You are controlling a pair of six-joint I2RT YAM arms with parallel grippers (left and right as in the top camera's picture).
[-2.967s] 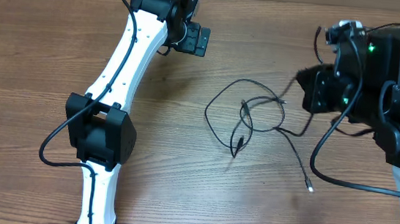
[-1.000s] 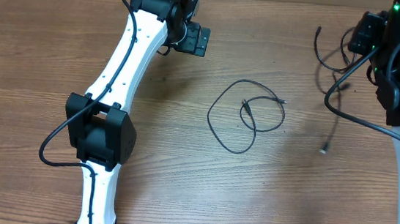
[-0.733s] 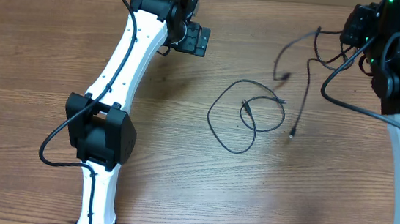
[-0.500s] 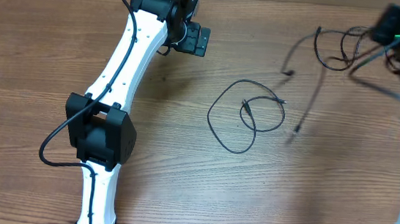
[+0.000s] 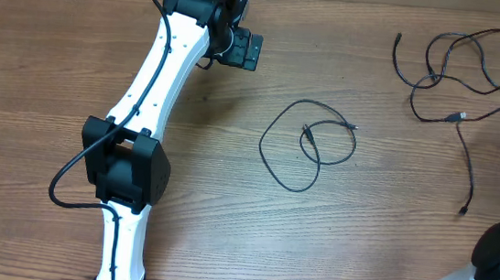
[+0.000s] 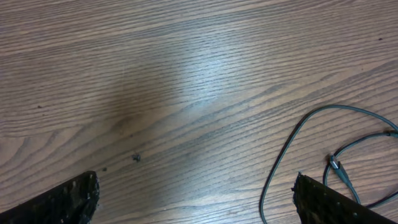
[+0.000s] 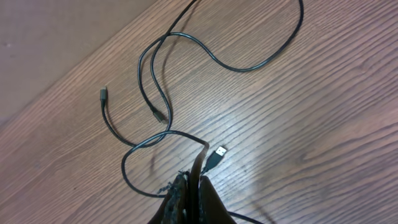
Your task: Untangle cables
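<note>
We see thin black cable loop (image 5: 309,146) coiled at centre of brown wooden table (image 5: 29,137); more thin black cords (image 5: 451,63) sprawl at far right corner, one strand pinched in right gripper (image 7: 191,182); left gripper (image 6: 196,199) spread wide, well apart.

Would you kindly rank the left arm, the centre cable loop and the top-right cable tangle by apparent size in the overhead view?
Largest: left arm.
Then: top-right cable tangle, spread wider.
Smallest: centre cable loop.

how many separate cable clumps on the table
2: a looped cable in the centre, alone; a cable bunch far right, one strand in the shut right claw. More may lie off-frame.
</note>
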